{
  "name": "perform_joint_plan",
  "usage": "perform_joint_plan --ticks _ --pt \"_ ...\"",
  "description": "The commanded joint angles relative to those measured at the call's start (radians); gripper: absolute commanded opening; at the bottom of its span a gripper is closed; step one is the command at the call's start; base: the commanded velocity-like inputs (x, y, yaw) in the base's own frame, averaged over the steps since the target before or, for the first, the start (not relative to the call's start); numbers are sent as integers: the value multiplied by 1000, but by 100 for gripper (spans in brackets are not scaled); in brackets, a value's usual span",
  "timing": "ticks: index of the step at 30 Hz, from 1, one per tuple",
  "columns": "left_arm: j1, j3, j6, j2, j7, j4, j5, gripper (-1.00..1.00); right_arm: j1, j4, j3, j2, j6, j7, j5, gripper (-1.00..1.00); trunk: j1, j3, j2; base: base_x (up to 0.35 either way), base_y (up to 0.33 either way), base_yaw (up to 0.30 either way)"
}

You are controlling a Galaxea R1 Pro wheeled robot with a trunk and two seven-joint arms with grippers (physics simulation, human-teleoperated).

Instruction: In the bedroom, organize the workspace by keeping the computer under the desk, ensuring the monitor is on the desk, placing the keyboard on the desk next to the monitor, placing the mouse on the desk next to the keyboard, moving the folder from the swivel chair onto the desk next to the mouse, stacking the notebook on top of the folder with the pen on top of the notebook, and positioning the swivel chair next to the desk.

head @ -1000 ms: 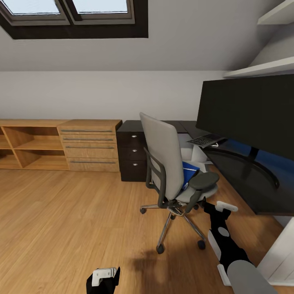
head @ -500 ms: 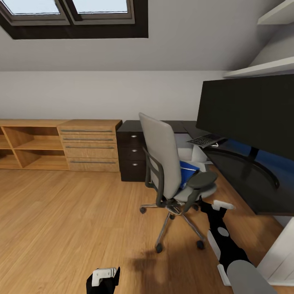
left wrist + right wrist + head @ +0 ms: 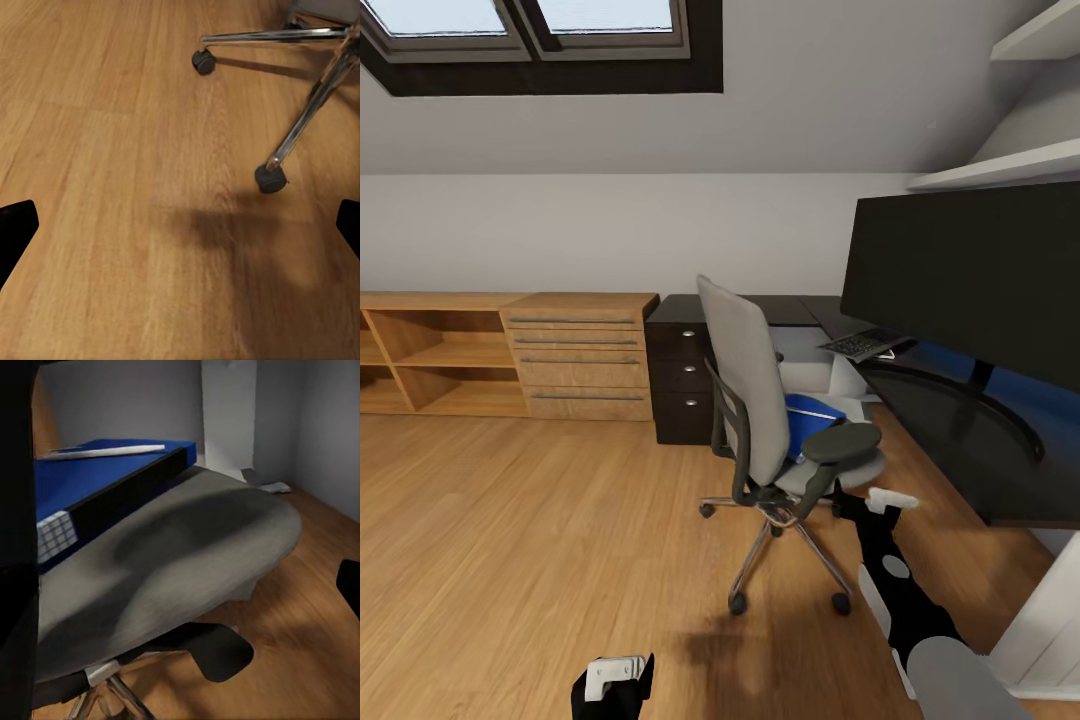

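Folder (image 3: 82,480) first, since my right gripper (image 3: 888,497) sits closest to it: it lies flat on the grey seat of the swivel chair (image 3: 755,400), bright blue with a black spine edge facing my right wrist camera, and a thin white pen (image 3: 105,451) rests on top of it. A small patch of grid pattern shows at the corner of the spine. My right gripper hangs low just beside the chair's near armrest, in front of the seat's front edge and a little below the folder's level. One dark fingertip (image 3: 349,585) shows at the edge of the right wrist view and the other side is a dark blur, so I cannot tell how wide the jaws stand; nothing is visibly between them.

My left gripper (image 3: 615,678) is down at my near left over the wooden floor (image 3: 135,150), well apart from the chair. Its two black fingertips (image 3: 15,225) sit at opposite edges of the wrist view, spread wide and holding nothing, with the chair's chrome legs and casters ahead of them.

Beyond the chair, the black desk (image 3: 960,440) runs along my right, carrying the very wide monitor (image 3: 970,270). The keyboard (image 3: 860,343) lies farther back on the desk, near the monitor's far end. Something pale grey (image 3: 810,372) stands under the desk behind the chair, partly hidden by it. The desk's black drawers (image 3: 680,385) stand at its far left end, just beside a light wooden cabinet (image 3: 575,355) against the back wall.
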Motion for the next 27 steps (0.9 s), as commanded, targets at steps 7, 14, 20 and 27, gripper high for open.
perform_joint_plan --ticks 7,14,20,27 --pt "-1 -2 -3 1 -1 1 10 100 -1 -1 -2 24 -3 -14 5 100 0 -1 0 0 0 142" --pt "-1 -2 -3 1 0 1 10 100 -1 1 -2 25 -3 -16 3 100 0 -1 0 0 0 236" --pt "-1 -2 -3 1 2 2 11 100 -1 1 -3 25 -3 -15 1 100 0 -1 0 0 0 189" --pt "-1 -2 -3 1 2 2 10 100 -1 1 -5 22 -3 -14 2 100 0 -1 0 -144 0 20"
